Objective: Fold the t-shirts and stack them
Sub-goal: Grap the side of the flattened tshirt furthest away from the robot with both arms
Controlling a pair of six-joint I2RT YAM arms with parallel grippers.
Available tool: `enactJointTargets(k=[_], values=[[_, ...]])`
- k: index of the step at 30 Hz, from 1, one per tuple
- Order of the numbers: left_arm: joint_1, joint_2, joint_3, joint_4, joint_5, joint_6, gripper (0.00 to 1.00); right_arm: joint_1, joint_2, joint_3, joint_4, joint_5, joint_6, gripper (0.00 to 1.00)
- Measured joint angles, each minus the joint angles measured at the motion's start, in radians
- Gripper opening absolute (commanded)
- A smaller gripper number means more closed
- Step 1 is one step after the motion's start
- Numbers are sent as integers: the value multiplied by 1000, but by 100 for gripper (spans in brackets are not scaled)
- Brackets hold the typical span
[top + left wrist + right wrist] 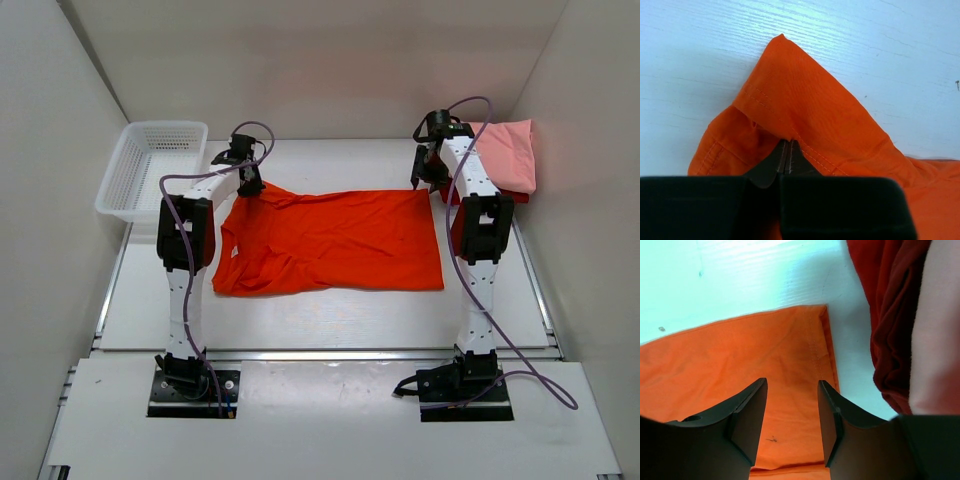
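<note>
The bright orange t-shirt [335, 240] lies spread flat in the middle of the table, its left end rumpled. My left gripper [250, 184] is at the shirt's far left corner. In the left wrist view its jaws [786, 143] are shut on a raised fold of the orange cloth [805, 105]. My right gripper [423, 180] is open over the shirt's far right corner [790, 350], its fingertips [759, 390] apart just above the cloth. The light pink shirt [505, 150] lies folded at the far right on top of the dark red shirt [447, 195]. Both also show in the right wrist view, dark red [890, 315] and pink [940, 340].
A white plastic mesh basket [150, 165] stands at the far left, beside the left arm. White walls close in the table on the left, back and right. The folded pile sits close to the right gripper's right side.
</note>
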Motion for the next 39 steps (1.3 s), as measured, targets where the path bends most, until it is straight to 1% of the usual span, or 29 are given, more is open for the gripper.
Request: enactJointTargets(k=[1,11,17,20,22,23,25,28,32,33,34,35,36,39], values=[[1,0,0,0,0,-1,0,0,0,0,3,3,1,42],[6,-13,-10,3,12,-3,0,-6,13,-9,20,43,45,42],[7,-103,-103,24,37,-9,0,-5,37,-20,53,80,58,42],[7,-143,-127,31,46,-10,0,-1,64,-20,84,85,62,42],[10,-163,-135,34,55,-11,0,-1,89,-16,98,82,63,40],[11,-170,-140,37,58,-11,0,-1,102,-10,97,80,63,36],[11,-179,-145,41,63,-11,0,-1,138,25,90,76,64,34],[11,-181,-149,41,71,-10,0,1,177,111,71,76,62,33],[9,-181,-156,40,80,-11,0,6,221,187,60,96,53,36],[8,-181,-156,40,81,-11,0,7,227,196,59,100,52,33],[8,-181,-157,41,82,-11,0,7,232,201,57,103,52,25],[7,-181,-158,41,82,-11,0,7,234,206,56,103,50,8],[7,-181,-159,40,82,-11,0,7,234,207,55,103,48,1],[6,-181,-159,40,83,-11,0,7,234,212,46,101,53,0]])
